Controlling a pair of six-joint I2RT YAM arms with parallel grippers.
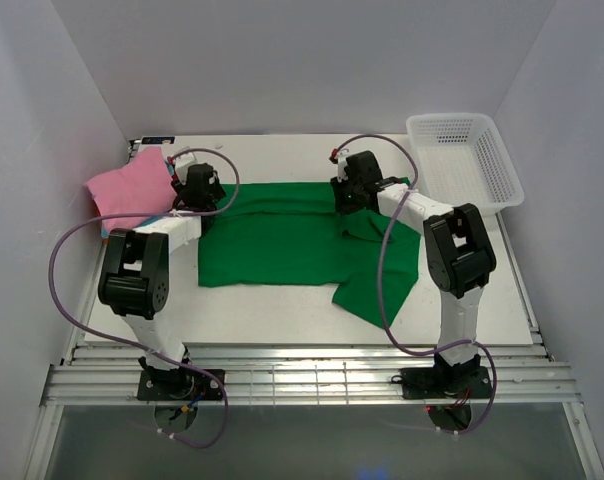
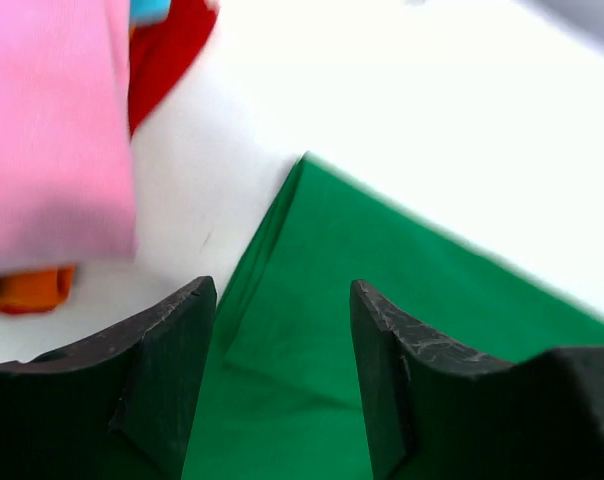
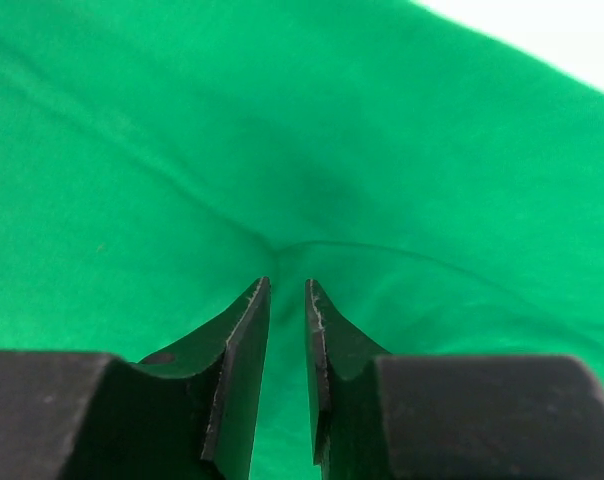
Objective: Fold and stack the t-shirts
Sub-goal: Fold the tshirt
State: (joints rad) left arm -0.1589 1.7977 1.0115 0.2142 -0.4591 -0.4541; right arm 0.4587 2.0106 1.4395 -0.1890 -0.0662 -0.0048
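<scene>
The bright green t-shirt (image 1: 282, 245) lies partly folded across the middle of the table, one sleeve hanging toward the front right. My left gripper (image 1: 199, 197) is open over the shirt's far left corner; in the left wrist view its jaws (image 2: 282, 290) straddle the green cloth (image 2: 432, 300) without pinching it. My right gripper (image 1: 348, 200) is at the shirt's far right part; in the right wrist view it (image 3: 287, 285) is slightly open over the green cloth (image 3: 282, 130), with wrinkles running to its tips. A pink folded shirt (image 1: 132, 188) tops a stack at the far left.
A white mesh basket (image 1: 467, 160) stands at the far right. Under the pink shirt (image 2: 52, 130), red (image 2: 167, 55), orange (image 2: 27, 290) and teal-blue (image 2: 147, 10) cloth show. White walls enclose the table on three sides.
</scene>
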